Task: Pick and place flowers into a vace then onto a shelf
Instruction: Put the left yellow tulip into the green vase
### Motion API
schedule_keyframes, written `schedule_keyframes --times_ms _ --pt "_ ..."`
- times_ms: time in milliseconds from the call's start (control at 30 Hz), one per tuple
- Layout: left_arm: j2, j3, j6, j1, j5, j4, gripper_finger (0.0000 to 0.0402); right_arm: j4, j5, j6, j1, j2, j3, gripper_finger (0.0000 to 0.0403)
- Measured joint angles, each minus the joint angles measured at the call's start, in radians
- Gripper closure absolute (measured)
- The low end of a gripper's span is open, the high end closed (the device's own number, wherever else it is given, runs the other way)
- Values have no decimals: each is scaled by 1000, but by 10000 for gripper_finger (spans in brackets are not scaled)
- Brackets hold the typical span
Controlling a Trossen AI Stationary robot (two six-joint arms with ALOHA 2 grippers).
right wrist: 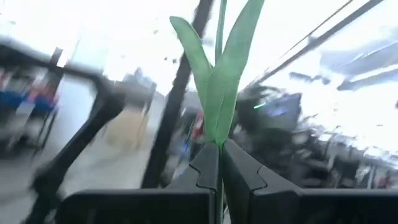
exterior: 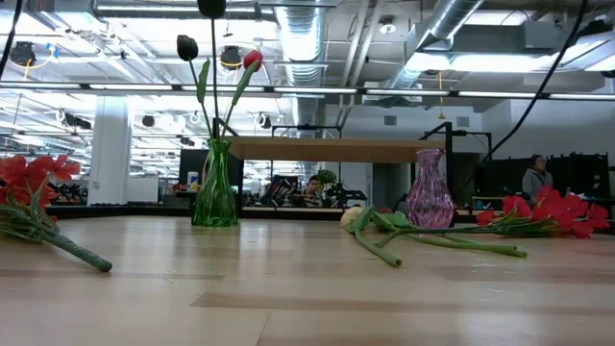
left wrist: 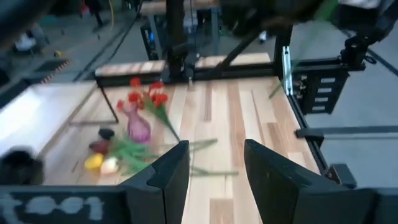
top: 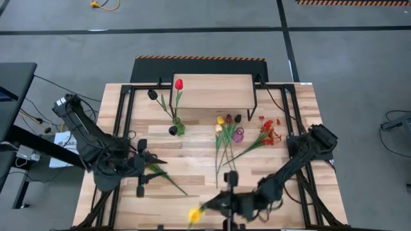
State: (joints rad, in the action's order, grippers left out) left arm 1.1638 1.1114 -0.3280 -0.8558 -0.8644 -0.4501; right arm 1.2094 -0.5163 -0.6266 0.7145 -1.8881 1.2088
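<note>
The right gripper [top: 226,204], clamped on a yellow tulip's [top: 194,215] stem at the table's near edge, sits well short of the green vase [top: 178,127], while the left gripper [top: 142,168] waits half-open.

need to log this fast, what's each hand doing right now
Left hand: open, nothing between its fingers, over the table's left side.
Right hand: closed on the stem of a yellow flower, near the table's front edge.

Overhead, table-level, two wrist views
</note>
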Motion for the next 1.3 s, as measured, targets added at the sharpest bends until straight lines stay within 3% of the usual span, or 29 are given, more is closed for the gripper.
schedule_keyframes --times_ms 67,167,367,500,933,1300 --pt "36 0 61 0 -14 93 257 154 15 -10 -13 1 -76 400" --pt "96 0 169 0 -14 260 258 242 21 12 -45 1 -135 400" --pt "198 0 407 6 -12 604 271 186 171 132 -119 1 -139 400" --pt "210 0 484 8 -12 727 281 167 183 164 -144 1 -139 400" --pt "210 0 458 58 84 806 284 54 205 271 -196 1 -115 400" --pt "210 0 411 74 99 761 237 -58 204 256 -184 1 -61 400"
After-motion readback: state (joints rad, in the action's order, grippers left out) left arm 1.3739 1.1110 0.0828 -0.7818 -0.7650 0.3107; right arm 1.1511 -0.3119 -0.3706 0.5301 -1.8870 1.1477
